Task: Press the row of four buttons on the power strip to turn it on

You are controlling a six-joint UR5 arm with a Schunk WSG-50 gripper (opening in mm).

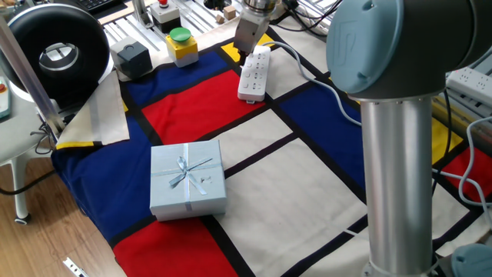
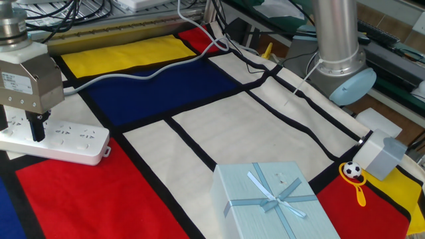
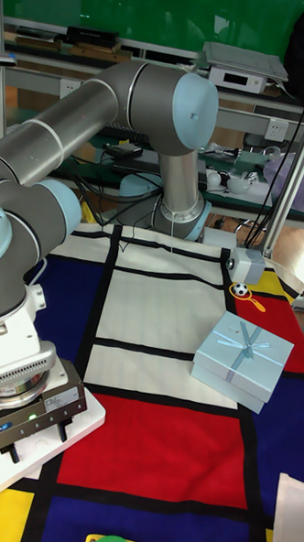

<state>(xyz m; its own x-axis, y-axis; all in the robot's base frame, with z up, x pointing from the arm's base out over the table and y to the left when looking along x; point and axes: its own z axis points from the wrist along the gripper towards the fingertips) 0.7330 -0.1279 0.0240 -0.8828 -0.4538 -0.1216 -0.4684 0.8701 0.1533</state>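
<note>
- The gripper hangs straight down over the far end of the power strip, its dark fingers reaching the strip's top face; whether they are parted or closed together I cannot tell from any view.
- The power strip is a long white plastic bar with rows of socket holes on top, lying flat on the patchwork cloth.
- The four buttons are small but can be made out beside the sockets.
- Its white cable leaves the end under the gripper and snakes across the blue panel toward the table's far edge.
- In one fixed view its long axis runs near to far, tilted slightly right at the far end.
- To its left, apart from it, stands a yellow box with a green round button; the pale blue gift box sits well apart, nearer, with open cloth between.
</note>
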